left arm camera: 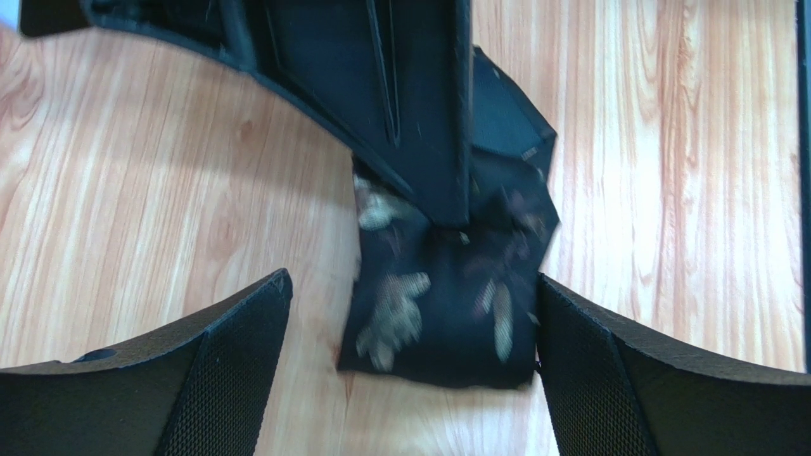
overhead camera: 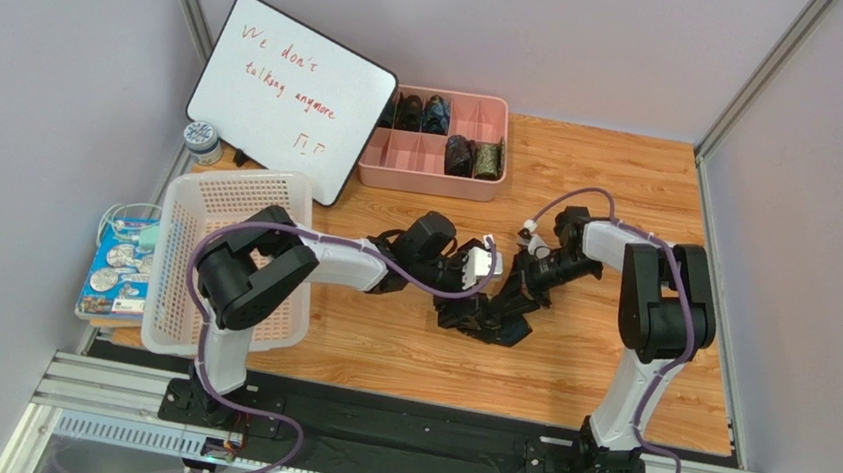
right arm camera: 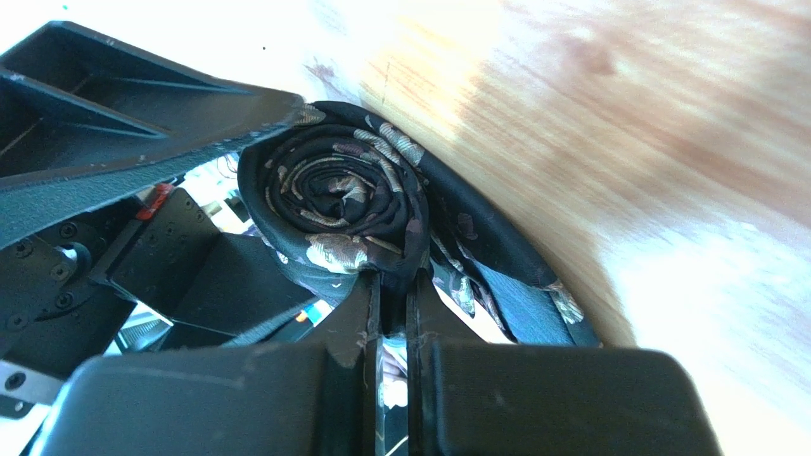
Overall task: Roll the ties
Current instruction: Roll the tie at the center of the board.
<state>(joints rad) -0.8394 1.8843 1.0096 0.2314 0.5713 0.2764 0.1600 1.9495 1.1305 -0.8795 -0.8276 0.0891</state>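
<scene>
We judge it partly done: rolled dark ties [overhead camera: 461, 157] sit in the pink divided plastic tray [overhead camera: 401, 155], while our right gripper [right arm camera: 388, 285] clamps the half-wound black olive-patterned necktie [right arm camera: 338, 204] mid-table, its wound roll between the parted fingers of our left gripper [left arm camera: 411, 285].

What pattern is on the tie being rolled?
The rolled black fabric tie has small olive-gold leafy shapes, clearest in the right wrist view.

The tie [right arm camera: 338, 204] was black with olive-gold leaf motifs, wound into a tight spiral roll pinched at the right claw [right arm camera: 388, 285]. Its flat loose end lay on the wood beyond the left claw's [left arm camera: 411, 285] spread fingers. Other rolled ties [overhead camera: 459, 154] sat well beyond both claws.
</scene>
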